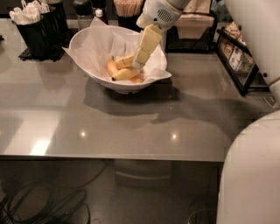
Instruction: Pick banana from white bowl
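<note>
The bowl (97, 76) looks like glossy white ceramic or plastic, smooth on its outer wall. The paper (98, 43) lining it is thin, matt and crinkled. The banana (125, 73) has a smooth, dull yellow skin. The gripper (139, 62), reaching down into the bowl just above the banana, is smooth cream plastic with a faint sheen; the casing (159, 13) above it is white plastic with a perforated patch. The table (131, 127) is a grey, smooth, semi-gloss top that mirrors ceiling lights. The holder (41, 33) at the back left is matt black. The rack (238, 65) on the right is a frame of thick black bars. The sticks (127, 6) look wooden.
</note>
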